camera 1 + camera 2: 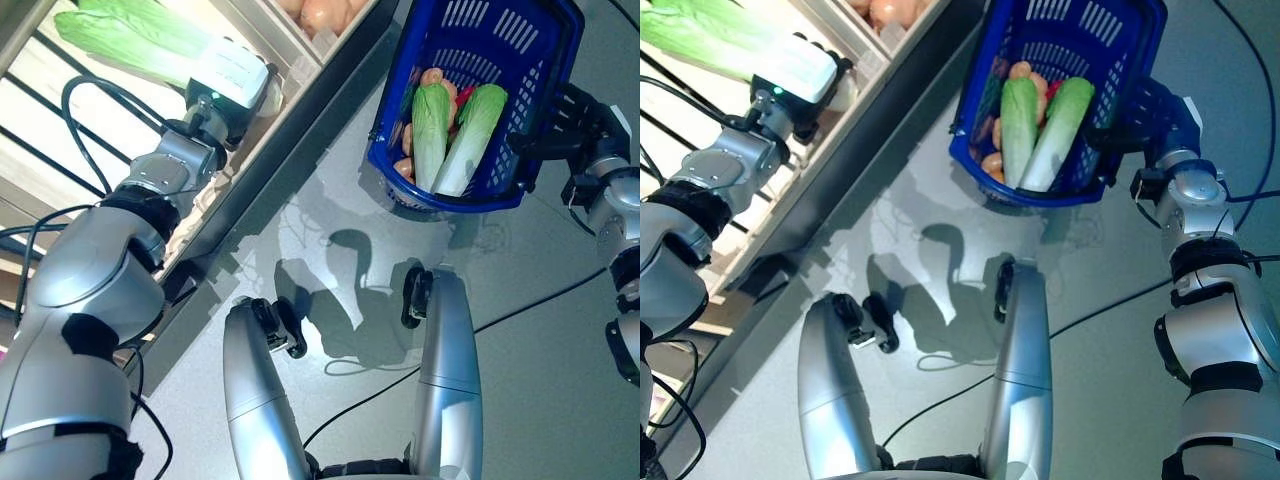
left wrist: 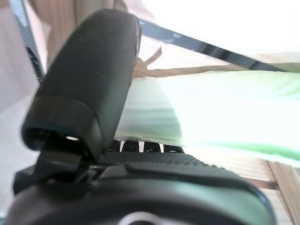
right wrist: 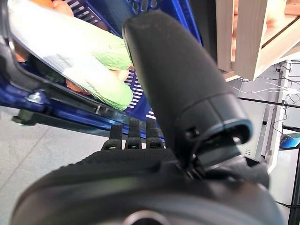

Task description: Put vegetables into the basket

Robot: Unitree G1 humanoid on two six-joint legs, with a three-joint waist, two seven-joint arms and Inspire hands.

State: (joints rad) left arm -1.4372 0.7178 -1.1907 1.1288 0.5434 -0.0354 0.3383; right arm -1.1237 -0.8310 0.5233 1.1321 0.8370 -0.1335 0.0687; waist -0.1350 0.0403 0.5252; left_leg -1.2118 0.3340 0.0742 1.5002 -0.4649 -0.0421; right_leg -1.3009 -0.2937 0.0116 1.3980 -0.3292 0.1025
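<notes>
A long pale-green napa cabbage (image 1: pixel 130 35) lies on the wooden shelf at the upper left. My left hand (image 1: pixel 232 75) is at its white stem end. In the left wrist view the thumb (image 2: pixel 89 79) stands upright in front of the cabbage (image 2: pixel 211 108) and the fingers show below it. At the upper right my right hand (image 1: pixel 575 115) carries a blue plastic basket (image 1: pixel 490 30) above the floor, fingers open against its side. Two napa cabbages (image 1: pixel 432 130) lie in the basket, with orange pieces and something red under them.
The wooden shelf (image 1: pixel 300 70) is split into compartments; the one beside the cabbage holds round tan vegetables (image 1: pixel 320 12). Its dark front edge (image 1: pixel 280 150) runs diagonally between shelf and basket. Grey floor (image 1: pixel 540 330) lies below the basket.
</notes>
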